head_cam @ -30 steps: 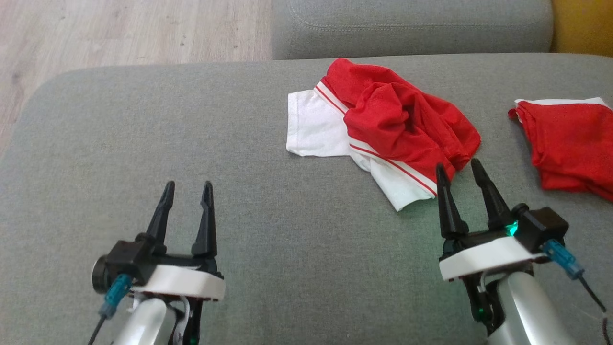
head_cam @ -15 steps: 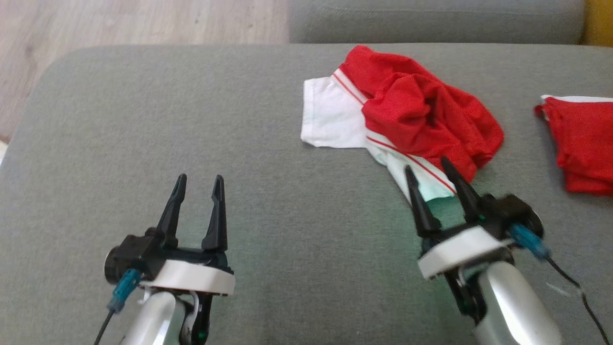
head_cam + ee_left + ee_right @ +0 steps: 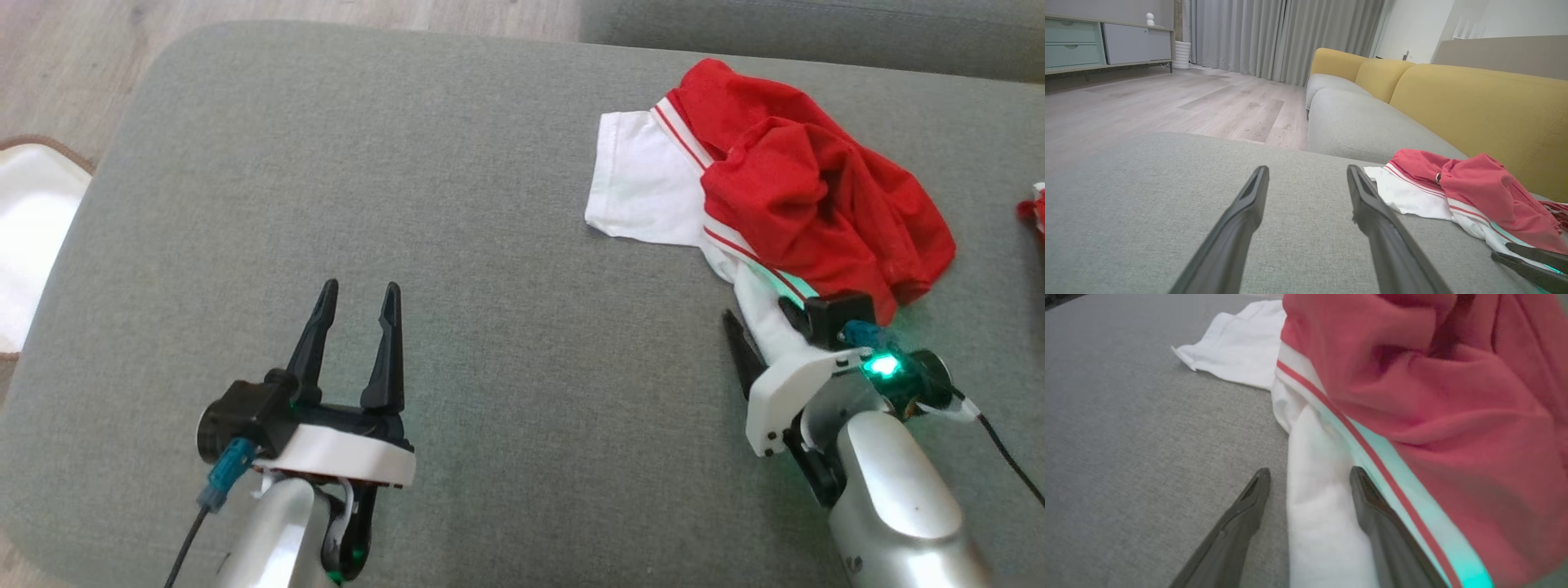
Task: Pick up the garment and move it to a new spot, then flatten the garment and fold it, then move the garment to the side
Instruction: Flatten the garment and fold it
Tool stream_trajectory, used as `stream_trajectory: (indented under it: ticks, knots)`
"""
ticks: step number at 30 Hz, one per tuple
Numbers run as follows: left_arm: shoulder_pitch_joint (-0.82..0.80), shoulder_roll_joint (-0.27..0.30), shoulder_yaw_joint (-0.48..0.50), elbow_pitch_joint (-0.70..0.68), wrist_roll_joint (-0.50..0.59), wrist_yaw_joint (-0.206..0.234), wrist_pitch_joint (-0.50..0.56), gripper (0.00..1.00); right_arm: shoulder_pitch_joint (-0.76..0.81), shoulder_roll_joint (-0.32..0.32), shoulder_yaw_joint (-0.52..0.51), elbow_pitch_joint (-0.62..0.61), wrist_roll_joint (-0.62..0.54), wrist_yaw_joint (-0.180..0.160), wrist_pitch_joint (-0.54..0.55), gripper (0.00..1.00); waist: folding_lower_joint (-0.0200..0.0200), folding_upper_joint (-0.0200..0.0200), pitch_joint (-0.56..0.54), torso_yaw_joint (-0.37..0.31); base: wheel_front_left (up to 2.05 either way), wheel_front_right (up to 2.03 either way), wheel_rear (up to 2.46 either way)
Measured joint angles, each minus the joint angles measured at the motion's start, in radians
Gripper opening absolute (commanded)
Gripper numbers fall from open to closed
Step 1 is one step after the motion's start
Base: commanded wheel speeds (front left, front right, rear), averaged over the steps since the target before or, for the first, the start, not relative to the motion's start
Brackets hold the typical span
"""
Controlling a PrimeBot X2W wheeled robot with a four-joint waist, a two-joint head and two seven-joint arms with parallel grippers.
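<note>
Right wrist view had the crumpled red-and-white garment [image 3: 1412, 416] right ahead of the right claw [image 3: 1309, 470], its white sleeve between the spread jaws. Pick-up step I'd say, so next it needed to pinch shut and lift off the cushion [image 3: 1126, 416].

Left gripper [image 3: 361, 285] and right gripper [image 3: 755, 314], long tapered black fingers [image 3: 313, 343], white wrist plates [image 3: 335, 461], rounded silver forearms [image 3: 894, 498], teal connectors [image 3: 224, 482] on black cables [image 3: 1008, 457], green light [image 3: 883, 366] at right wrist

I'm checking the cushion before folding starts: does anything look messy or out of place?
Yes. The red-and-white garment lies crumpled toward the far right of the cushion, its red part bunched over the white. The open right gripper straddles a white fold.
</note>
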Motion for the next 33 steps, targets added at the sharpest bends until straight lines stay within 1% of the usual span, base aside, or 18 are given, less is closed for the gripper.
stream_trajectory:
  ticks: [3, 4, 5, 8, 12, 16, 21, 22, 27, 30, 33]
  knots:
    - [0.000, -0.004, 0.007, 0.005, 0.005, -0.001, 0.000, 1.00, -0.007, 0.000, -0.016, 0.037, -0.006, 0.000, 0.018, 1.00, 0.0000, 0.0000, 0.002, 0.008, 0.00, 0.00, 0.00]
    - [0.000, -0.006, 0.008, 0.006, 0.005, -0.001, 0.000, 1.00, -0.016, 0.000, -0.014, 0.047, -0.003, 0.000, 0.024, 0.67, -0.0001, 0.0000, 0.002, 0.009, 0.00, 0.00, 0.00]
    - [0.000, -0.007, 0.010, 0.007, 0.006, -0.001, 0.000, 1.00, -0.025, 0.000, -0.009, 0.056, 0.010, 0.000, 0.026, 0.00, -0.0001, 0.0000, 0.002, 0.009, 0.00, 0.00, 0.00]
    - [0.000, -0.009, 0.017, 0.011, 0.017, -0.010, 0.000, 1.00, -0.039, -0.001, 0.018, 0.070, 0.042, 0.000, 0.023, 0.00, 0.0000, 0.0000, -0.001, 0.004, 0.00, 0.00, 0.00]
    - [0.000, -0.012, 0.022, 0.017, 0.021, -0.012, 0.000, 1.00, -0.040, -0.002, 0.098, 0.063, 0.124, 0.000, -0.023, 0.00, 0.0000, 0.0000, -0.011, -0.007, 0.00, 0.00, 0.00]
    - [0.001, -0.013, 0.023, 0.023, 0.027, -0.017, 0.000, 1.00, -0.059, -0.002, 0.200, -0.005, 0.241, 0.000, -0.077, 0.00, -0.0001, 0.0000, -0.031, -0.017, 0.00, 0.00, 0.00]
    - [0.014, -0.016, 0.049, 0.015, 0.013, -0.017, 0.000, 1.00, -0.132, -0.005, 0.343, -0.131, 0.356, 0.000, -0.132, 0.00, -0.0002, 0.0000, -0.057, -0.023, 0.00, 0.00, 0.00]
    - [0.023, -0.016, 0.051, 0.011, 0.013, -0.017, 0.000, 1.00, -0.151, -0.007, 0.386, -0.178, 0.402, 0.000, -0.155, 0.00, -0.0002, 0.0000, -0.063, -0.016, 0.00, 0.00, 0.00]
    - [0.043, -0.016, 0.060, 0.007, 0.023, -0.008, 0.000, 1.00, -0.181, -0.007, 0.477, -0.266, 0.501, 0.000, -0.240, 0.00, -0.0002, 0.0000, -0.076, 0.012, 0.00, 0.00, 0.00]
    - [0.044, -0.016, 0.066, 0.004, 0.030, -0.008, 0.000, 1.00, -0.185, -0.008, 0.524, -0.276, 0.543, 0.000, -0.273, 0.00, -0.0002, 0.0000, -0.083, 0.031, 0.00, 0.00, 0.00]
    - [0.049, -0.016, 0.072, 0.002, 0.030, -0.008, 0.000, 1.00, -0.184, -0.010, 0.621, -0.260, 0.576, 0.000, -0.266, 0.00, -0.0002, 0.0000, -0.089, 0.045, 0.00, 0.00, 0.00]
